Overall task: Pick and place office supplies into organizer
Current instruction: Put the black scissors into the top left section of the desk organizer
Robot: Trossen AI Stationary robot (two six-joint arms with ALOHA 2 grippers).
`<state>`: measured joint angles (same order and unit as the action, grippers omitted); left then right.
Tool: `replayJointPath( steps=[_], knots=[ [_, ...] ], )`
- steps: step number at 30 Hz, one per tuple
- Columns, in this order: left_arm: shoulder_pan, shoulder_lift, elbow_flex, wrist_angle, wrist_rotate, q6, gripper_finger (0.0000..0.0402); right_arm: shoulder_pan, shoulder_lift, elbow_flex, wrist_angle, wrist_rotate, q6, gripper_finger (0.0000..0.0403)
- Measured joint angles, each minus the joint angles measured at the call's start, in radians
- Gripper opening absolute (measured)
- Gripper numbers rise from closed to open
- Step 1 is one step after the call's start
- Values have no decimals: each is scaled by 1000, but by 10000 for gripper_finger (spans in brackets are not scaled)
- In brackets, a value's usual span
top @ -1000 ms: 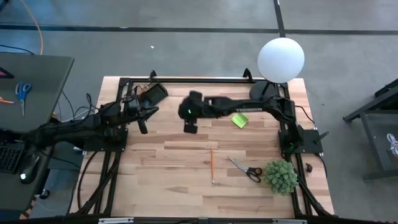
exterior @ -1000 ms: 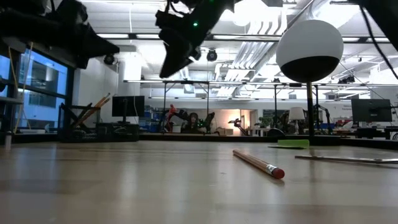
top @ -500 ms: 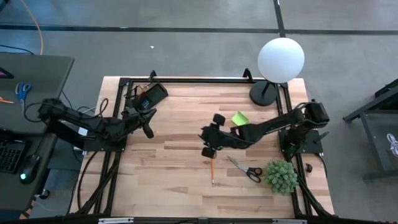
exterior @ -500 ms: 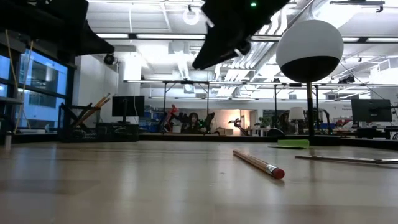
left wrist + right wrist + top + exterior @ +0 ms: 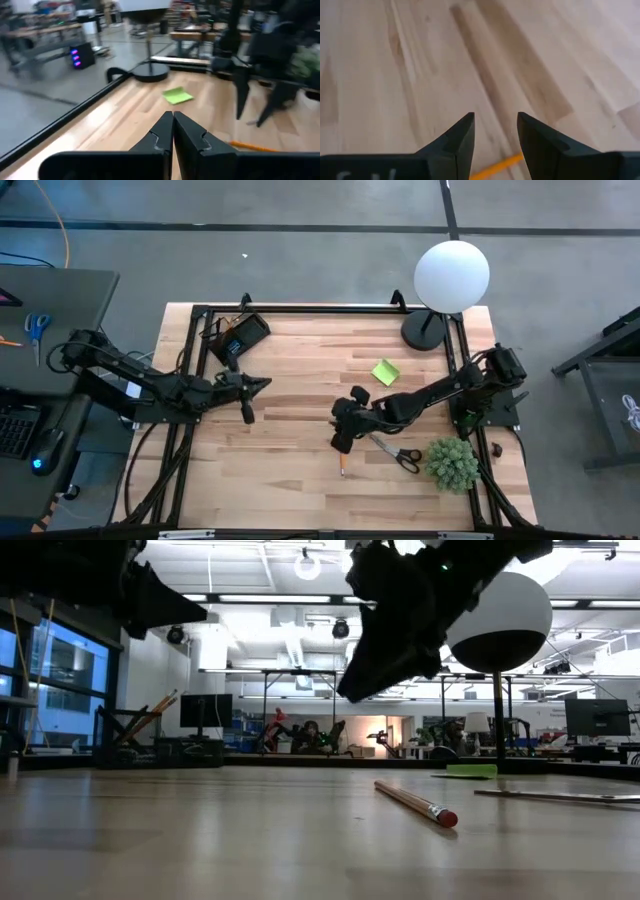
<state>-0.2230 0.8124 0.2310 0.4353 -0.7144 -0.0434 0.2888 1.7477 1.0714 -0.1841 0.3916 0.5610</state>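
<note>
My right gripper (image 5: 342,442) hangs over the table's near middle with its fingers spread and nothing between them; the orange pencil (image 5: 341,462) lies on the wood directly below, its tip showing past my fingertips (image 5: 461,134) in the right wrist view. Just beside it, the black-handled scissors (image 5: 396,452) lie flat, next to the small green plant (image 5: 451,464). Further back, the lime-green sticky-note pad (image 5: 385,371) sits alone on the boards. My left gripper (image 5: 247,410), fingers pressed together and empty, moves over the table's left side. At the far left corner stands the organizer (image 5: 243,335), a black tray; I cannot tell from above what its compartments hold. By my reckoning at least three supplies remain loose on the table, so the job is unfinished, with the pencil the likely next pickup.
</note>
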Motion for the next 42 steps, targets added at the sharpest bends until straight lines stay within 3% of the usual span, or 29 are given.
replayJointPath(
  steps=[8, 14, 23, 26, 34, 42],
  knots=[
    [0, 63, 0, 40, 233, 173, 8, 64, 0, -1, -98, -42, 87, 139],
    [0, 87, 0, 48, 261, 204, 12, 68, 1, -1, -147, -111, 274, 139],
    [0, 115, 0, 215, 273, 331, 11, 170, 32, 50, -153, -15, 236, 139],
    [1, 115, 0, 274, 319, 371, 14, 188, 32, 56, -257, -75, 293, 139],
    [1, 115, 0, 325, 366, 440, 12, 211, 25, 56, -627, -426, 507, 139],
    [1, 115, 0, 334, 364, 466, 12, 278, 25, 56, -665, -570, 622, 139]
  ],
)
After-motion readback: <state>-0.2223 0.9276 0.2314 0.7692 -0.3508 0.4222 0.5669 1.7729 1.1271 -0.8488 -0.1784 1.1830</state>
